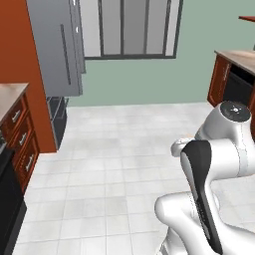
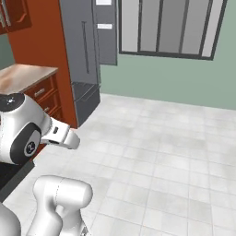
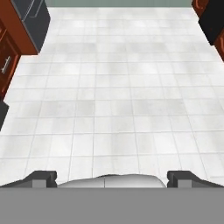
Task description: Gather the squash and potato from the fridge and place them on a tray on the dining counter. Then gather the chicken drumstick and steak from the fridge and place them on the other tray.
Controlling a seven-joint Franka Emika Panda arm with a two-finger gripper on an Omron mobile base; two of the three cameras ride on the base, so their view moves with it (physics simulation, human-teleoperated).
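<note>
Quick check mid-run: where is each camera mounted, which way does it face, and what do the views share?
Left base view: behind the arm's left, facing the fridge and window; arm at lower right.
Right base view: behind the arm's right, facing the same fridge and window; arm at lower left.
Hand view: on the hand, looking down at the tiled floor; open claw at the bottom.
All share the floor.

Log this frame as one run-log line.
phase: on open floor, away from fridge | gripper: open, empty, over white tile floor | fridge: doors ajar | task items: none in sight
</note>
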